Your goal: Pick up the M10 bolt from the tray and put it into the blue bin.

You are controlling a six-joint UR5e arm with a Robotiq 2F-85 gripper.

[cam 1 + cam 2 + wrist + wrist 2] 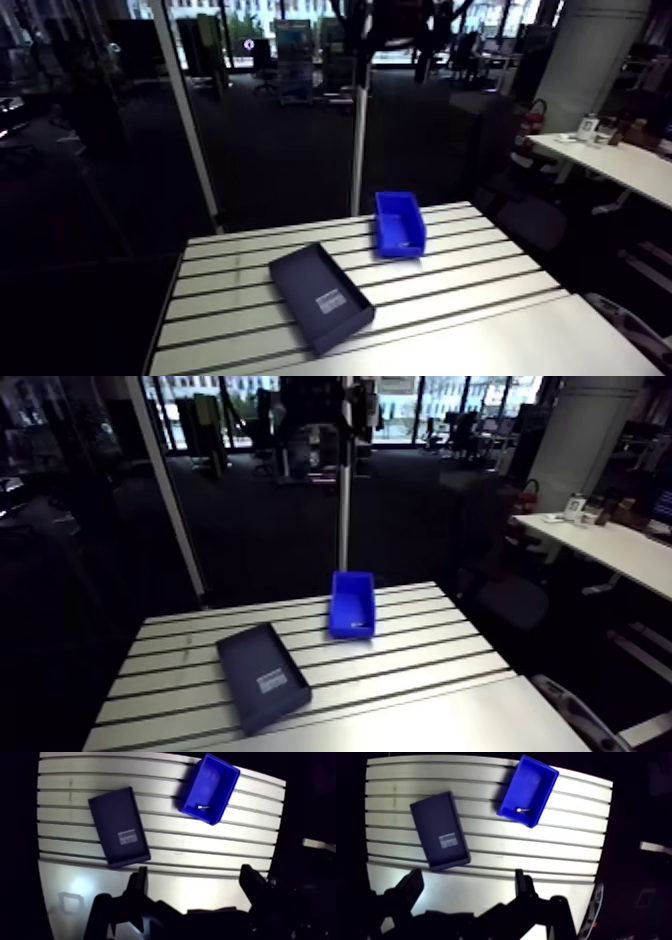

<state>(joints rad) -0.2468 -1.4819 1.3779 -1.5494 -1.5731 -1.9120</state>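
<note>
**M10 bolt (520,810) in the blue bin (534,778), gripper (194,877) released and empty**

In the arm view the bin sits about one o'clock from the dark tray (305,275). The gripper hangs high over the table (480,300), fingers (140,883) spread. Placing looks done; the next move seems only to stay clear.
</note>
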